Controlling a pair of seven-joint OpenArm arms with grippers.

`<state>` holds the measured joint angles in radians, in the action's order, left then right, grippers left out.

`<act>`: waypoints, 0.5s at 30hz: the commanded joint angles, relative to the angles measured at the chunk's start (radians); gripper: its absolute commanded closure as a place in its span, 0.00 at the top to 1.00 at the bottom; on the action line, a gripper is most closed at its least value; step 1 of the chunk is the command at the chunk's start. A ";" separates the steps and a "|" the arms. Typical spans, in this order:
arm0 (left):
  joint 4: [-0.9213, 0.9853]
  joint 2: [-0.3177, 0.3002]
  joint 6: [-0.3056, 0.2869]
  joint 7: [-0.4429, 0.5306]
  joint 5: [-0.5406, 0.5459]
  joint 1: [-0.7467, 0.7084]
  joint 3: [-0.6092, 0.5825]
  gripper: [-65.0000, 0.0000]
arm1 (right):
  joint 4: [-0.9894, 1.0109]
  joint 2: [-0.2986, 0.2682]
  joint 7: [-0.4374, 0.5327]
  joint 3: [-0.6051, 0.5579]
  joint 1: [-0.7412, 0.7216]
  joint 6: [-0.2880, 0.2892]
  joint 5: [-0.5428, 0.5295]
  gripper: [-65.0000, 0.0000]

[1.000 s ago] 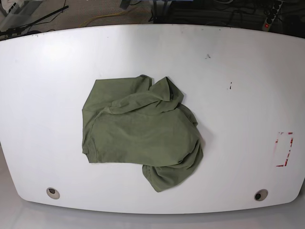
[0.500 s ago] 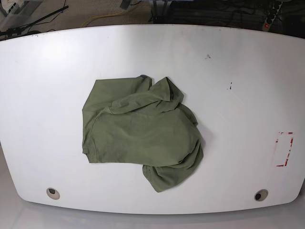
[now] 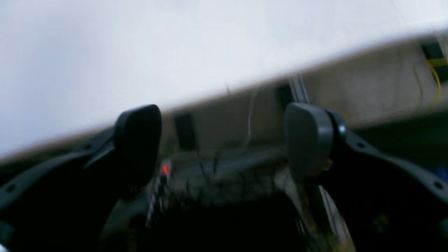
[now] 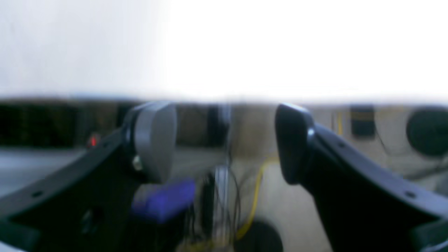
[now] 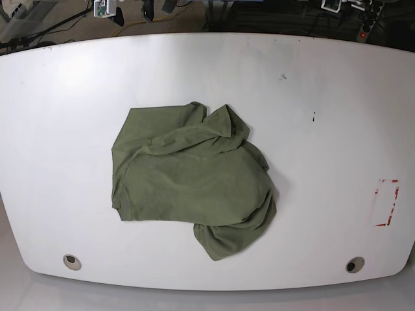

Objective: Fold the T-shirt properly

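Note:
The olive-green T-shirt (image 5: 191,178) lies crumpled in the middle of the white table (image 5: 324,129), one sleeve bunched at its top and a hem corner folded under at its lower right. Both wrist views point past the table's far edge and show no cloth. My left gripper (image 3: 224,140) is open with nothing between its fingers. My right gripper (image 4: 224,140) is open and empty too. In the base view only the tips of the arms show at the top edge, the right gripper (image 5: 133,11) at upper left and the left arm (image 5: 342,4) at upper right, both far from the shirt.
A red rectangular mark (image 5: 387,203) sits near the table's right edge. Two round holes (image 5: 72,262) (image 5: 355,264) lie by the front edge. Cables and a power strip (image 5: 367,23) lie on the floor behind the table.
Parts of both arms have come into the top edge of the base view, where none showed before. The T-shirt has not moved.

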<state>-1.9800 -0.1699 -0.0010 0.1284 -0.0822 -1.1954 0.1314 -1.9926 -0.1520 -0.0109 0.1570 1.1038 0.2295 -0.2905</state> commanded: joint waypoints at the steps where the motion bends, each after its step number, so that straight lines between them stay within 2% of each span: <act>1: -0.012 0.000 0.008 0.029 0.003 0.012 0.003 0.78 | -0.015 -0.004 0.022 0.003 -0.018 0.003 -0.006 0.65; 6: -0.015 0.000 0.008 0.029 0.003 0.056 0.003 0.78 | -0.014 -0.004 0.015 0.002 -0.124 0.003 -0.006 0.65; 15: -0.011 0.028 0.008 0.029 0.002 0.136 0.003 0.78 | -0.012 -0.010 -0.245 0.006 -0.393 0.006 -0.006 0.65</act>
<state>-1.9781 -0.1497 0.0010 0.1303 -0.0814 -1.0500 0.1318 -1.9869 -0.1528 -0.2481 0.1585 0.7231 0.2298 -0.2913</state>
